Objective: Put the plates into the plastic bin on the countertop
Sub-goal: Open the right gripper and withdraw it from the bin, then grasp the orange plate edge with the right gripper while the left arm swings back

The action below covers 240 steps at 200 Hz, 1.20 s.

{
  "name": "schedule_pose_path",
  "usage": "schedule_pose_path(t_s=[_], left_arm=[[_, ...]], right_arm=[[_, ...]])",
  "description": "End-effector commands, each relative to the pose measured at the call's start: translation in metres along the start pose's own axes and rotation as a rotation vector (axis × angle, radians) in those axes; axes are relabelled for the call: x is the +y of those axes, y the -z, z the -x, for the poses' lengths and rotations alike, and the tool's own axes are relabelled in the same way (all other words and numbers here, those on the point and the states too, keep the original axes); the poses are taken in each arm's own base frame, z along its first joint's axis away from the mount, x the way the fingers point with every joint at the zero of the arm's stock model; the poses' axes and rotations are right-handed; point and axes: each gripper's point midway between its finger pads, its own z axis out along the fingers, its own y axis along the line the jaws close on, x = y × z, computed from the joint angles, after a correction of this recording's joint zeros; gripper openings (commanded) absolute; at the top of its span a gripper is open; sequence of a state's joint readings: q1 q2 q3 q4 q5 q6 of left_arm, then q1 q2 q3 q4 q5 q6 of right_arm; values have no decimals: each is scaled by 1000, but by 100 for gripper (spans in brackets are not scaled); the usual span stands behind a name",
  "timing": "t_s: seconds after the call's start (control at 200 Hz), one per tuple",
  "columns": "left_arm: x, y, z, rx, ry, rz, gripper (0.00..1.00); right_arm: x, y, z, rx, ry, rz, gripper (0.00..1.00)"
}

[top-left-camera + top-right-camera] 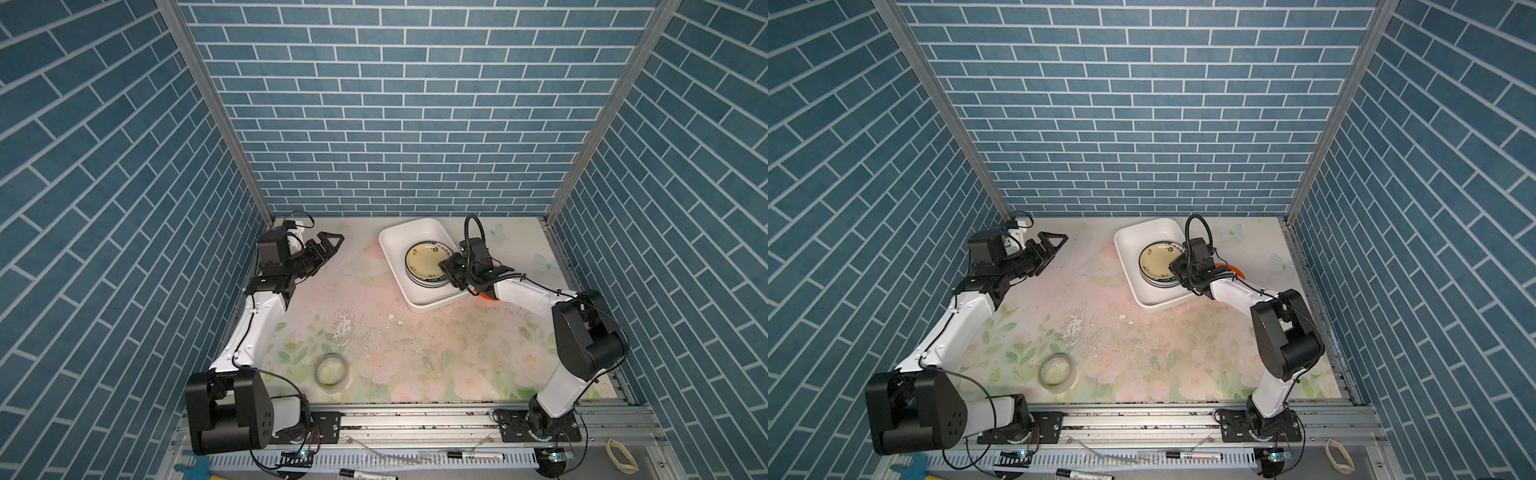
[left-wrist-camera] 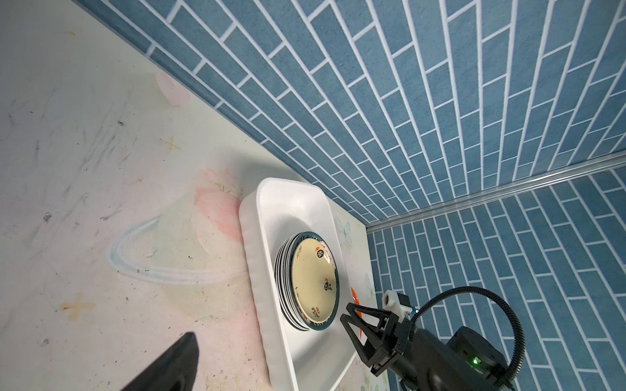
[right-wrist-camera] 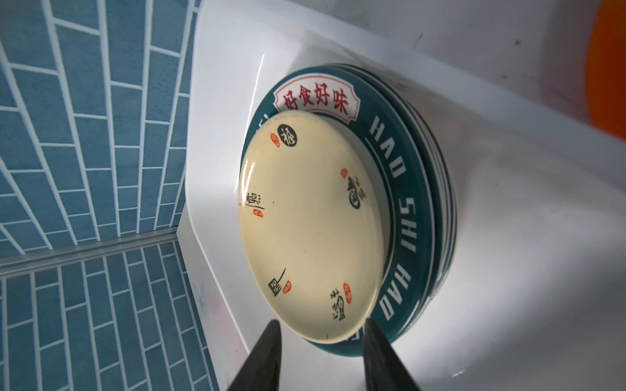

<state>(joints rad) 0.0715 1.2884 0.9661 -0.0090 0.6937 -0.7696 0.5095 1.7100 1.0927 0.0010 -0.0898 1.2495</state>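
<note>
A white, glossy plastic bin (image 1: 415, 232) with rounded corners sits slightly askew at the back of the floral tabletop (image 1: 374, 332), just right of centre. Inside it lies a flat stack of dark-green-rimmed plates (image 3: 406, 216) lettered in white. On top is a smaller pale yellow plate (image 3: 311, 230) with black and red characters. An orange plate (image 1: 1235, 270) lies outside the bin, just beside its right wall and mostly hidden.

A stereo pair overhead, one camera on each wrist.
Both top views look steeply down from high above the front rail (image 1: 415, 420) toward the back wall (image 1: 395, 124), taking in the whole countertop (image 1: 415, 332). The left wrist camera looks across at the plastic bin (image 2: 271, 210) from well apart; the right wrist camera sits close over the plates (image 3: 311, 223). All share the bin.
</note>
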Motion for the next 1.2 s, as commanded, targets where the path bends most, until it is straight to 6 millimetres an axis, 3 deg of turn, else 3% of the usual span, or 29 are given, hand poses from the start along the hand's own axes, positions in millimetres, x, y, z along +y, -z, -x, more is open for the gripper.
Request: schedule_pose_path(t_s=[0.0, 0.17, 0.31, 0.505, 0.73, 0.935, 1.07, 1.195], left_arm=[[-15, 1, -2, 5, -34, -65, 100], [-43, -5, -19, 60, -91, -155, 100], [-71, -16, -55, 159, -146, -231, 99], [-124, -22, -117, 355, -227, -415, 100], [-164, -16, -189, 575, -298, -557, 100], [-178, -12, -269, 778, -330, -622, 100], [-179, 0, -328, 946, -393, -627, 100], [-173, 4, -360, 1016, -431, -601, 100]], right_arm=[[14, 25, 15, -73, 88, -2, 52], [12, 53, 31, -137, 160, -35, 66], [-4, 78, 45, -180, 181, -61, 70], [-56, 119, 66, -249, 151, -163, 75], [-131, 164, 75, -327, 66, -294, 78], [-179, 163, 72, -312, 9, -312, 81], [-186, 148, 70, -266, 7, -279, 81], [-183, 131, 68, -220, 0, -227, 81]])
